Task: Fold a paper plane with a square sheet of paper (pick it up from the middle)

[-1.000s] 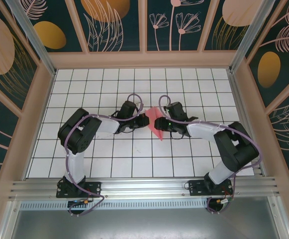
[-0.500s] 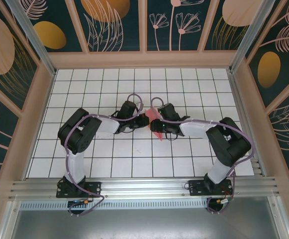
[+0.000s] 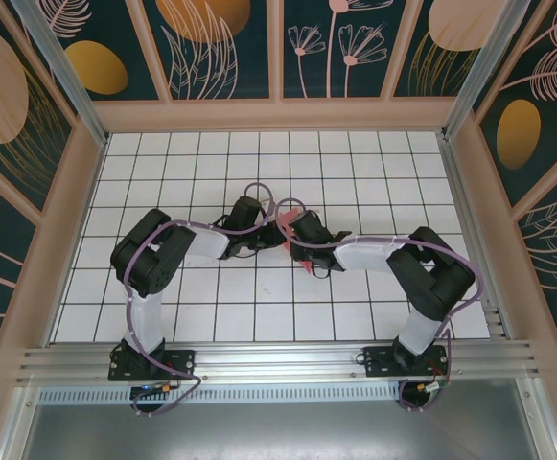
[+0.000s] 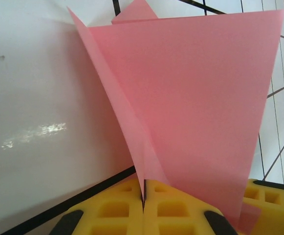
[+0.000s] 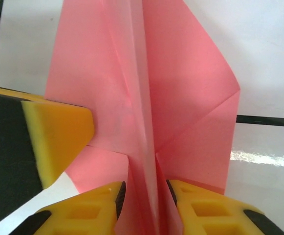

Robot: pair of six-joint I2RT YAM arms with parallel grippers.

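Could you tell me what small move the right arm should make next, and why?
Probably close the right gripper fully: its jaws straddle the centre ridge of the paper plane with a visible gap, while the left gripper holds it pinched.

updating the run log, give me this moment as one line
stage: mid-fold | left claw: shut on paper plane | right claw: straddling centre ridge, grip unclear

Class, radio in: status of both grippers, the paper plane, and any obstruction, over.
Left gripper shut on paper plane. Right gripper astride its centre ridge, pinch unconfirmed. Crowding: left finger close alongside.
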